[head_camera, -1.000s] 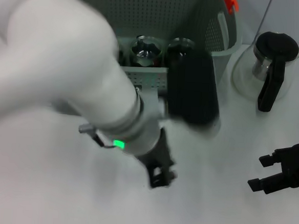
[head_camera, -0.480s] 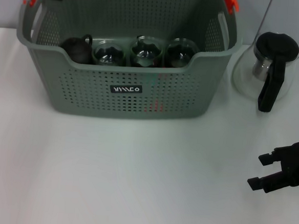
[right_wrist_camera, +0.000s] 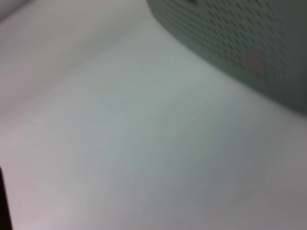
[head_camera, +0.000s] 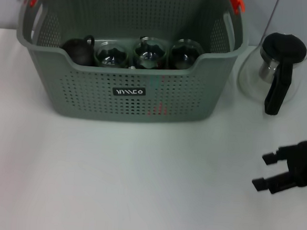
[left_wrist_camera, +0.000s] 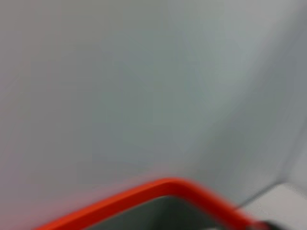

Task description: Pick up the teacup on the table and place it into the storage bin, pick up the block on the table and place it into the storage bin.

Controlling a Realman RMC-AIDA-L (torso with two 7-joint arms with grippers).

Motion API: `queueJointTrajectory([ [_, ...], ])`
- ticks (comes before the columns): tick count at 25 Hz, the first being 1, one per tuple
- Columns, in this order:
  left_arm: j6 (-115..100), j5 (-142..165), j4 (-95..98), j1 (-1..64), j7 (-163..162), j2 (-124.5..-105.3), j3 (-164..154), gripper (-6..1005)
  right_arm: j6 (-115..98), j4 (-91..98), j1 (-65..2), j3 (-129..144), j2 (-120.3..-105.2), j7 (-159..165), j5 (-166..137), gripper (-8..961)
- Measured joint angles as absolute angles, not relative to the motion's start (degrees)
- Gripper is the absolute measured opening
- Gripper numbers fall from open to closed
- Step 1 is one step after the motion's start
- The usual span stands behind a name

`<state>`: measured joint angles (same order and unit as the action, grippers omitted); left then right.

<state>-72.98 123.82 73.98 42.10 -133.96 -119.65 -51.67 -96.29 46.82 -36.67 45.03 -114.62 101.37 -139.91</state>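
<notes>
I count one storage bin (head_camera: pixel 128 92) at surface rear: three glass teacups (head_camera: pixel 149 53), one dark teapot (head_camera: pixel 78 51) inside. Right pincer (head_camera: pixel 263 170) wide open, empty, near right edge. Left pincer: cannot tell.

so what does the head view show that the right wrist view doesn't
Only the head view shows the storage bin's inside, holding a dark teapot and three glass cups, plus the glass pot beside it and the right gripper with open fingers over the table. Only the right wrist view shows the bin's perforated wall close up. Both share that wall, with something red behind its holes, and bare table.
</notes>
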Motion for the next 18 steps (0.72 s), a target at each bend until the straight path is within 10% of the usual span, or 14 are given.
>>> queueJointTrajectory([
  [12, -101.5, 99.7, 59.5, 24.4, -99.4, -123.90, -51.0, 883, -102.8, 45.6, -34.5, 37.1, -115.35, 87.6, -126.1, 945],
  [18, -101.9, 105.5, 45.9, 23.1, -87.6, -123.18, -45.8, 940, -102.6, 40.9, -34.3, 36.4, -115.83, 81.8, -121.9, 945],
])
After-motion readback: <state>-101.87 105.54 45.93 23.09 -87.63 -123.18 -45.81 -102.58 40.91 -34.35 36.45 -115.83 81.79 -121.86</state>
